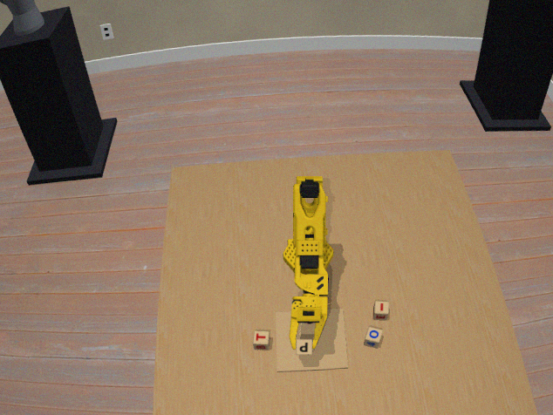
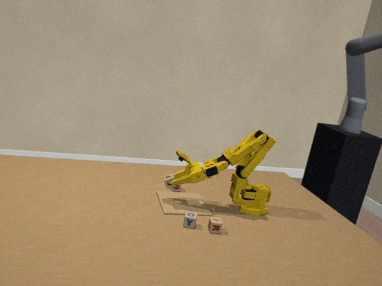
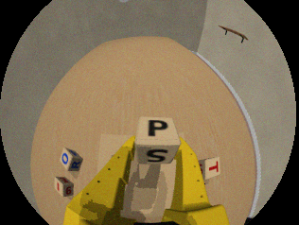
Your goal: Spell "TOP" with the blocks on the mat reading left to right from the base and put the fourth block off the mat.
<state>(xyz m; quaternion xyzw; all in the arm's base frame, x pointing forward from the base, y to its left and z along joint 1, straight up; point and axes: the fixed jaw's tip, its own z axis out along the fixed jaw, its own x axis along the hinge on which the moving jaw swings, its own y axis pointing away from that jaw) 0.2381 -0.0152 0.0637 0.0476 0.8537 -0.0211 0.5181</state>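
My gripper (image 1: 304,348) (image 2: 171,182) (image 3: 157,143) is shut on the P block (image 1: 303,342) (image 2: 168,179) (image 3: 157,129). It holds the block tilted, above the mat (image 1: 285,363) (image 2: 190,210) (image 3: 107,146). The P is upright as seen from the base. The T block (image 1: 261,338) (image 2: 176,188) (image 3: 211,168) lies on the table off the mat, on the base's right; its T is turned sideways. The O block (image 1: 373,336) (image 2: 190,219) (image 3: 71,160) lies off the mat on the base's left, slightly turned. The mat lies flat and bears no block.
The fourth block (image 1: 381,309) (image 2: 215,225) (image 3: 63,186), with a red bar on top, lies off the mat beside the O block, nearer the base. Black pedestals (image 1: 49,98) (image 1: 513,62) stand beyond the table.
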